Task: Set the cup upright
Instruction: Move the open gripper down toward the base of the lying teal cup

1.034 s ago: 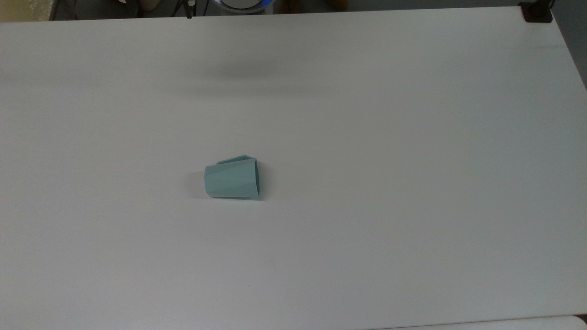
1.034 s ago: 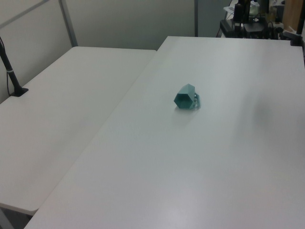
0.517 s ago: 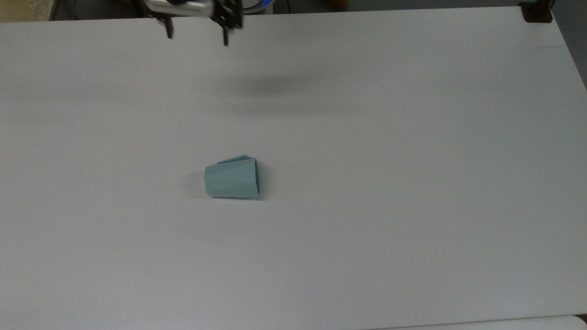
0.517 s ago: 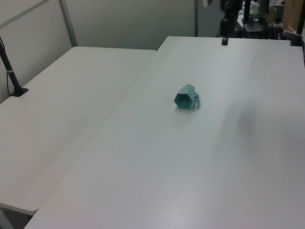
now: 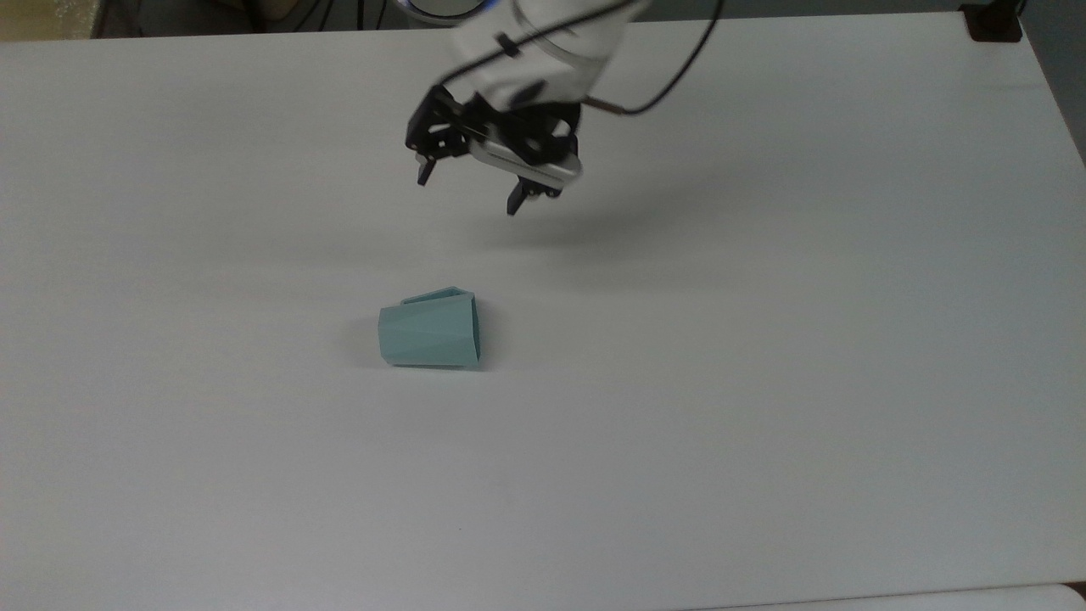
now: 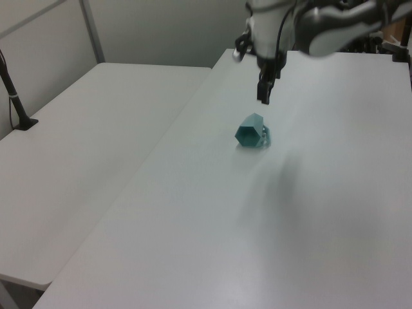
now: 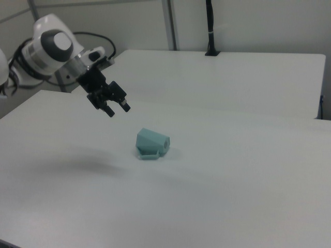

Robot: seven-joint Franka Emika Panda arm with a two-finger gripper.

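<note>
White and bare, the bench (image 5: 764, 382) carries one thing, with a second white bench (image 6: 96, 161) butted along its edge in the left view's left. Above it the hand (image 5: 469, 192) hangs in the air with its two dark fingers (image 5: 423, 171) spread apart and nothing between them, nearer the top view's far edge of the bench than the near one. The cup (image 5: 430, 334) lies on its side around the middle of the bench, well apart from the hand, its rim towards the top view's right and its flat handle on the side towards the far edge.
</note>
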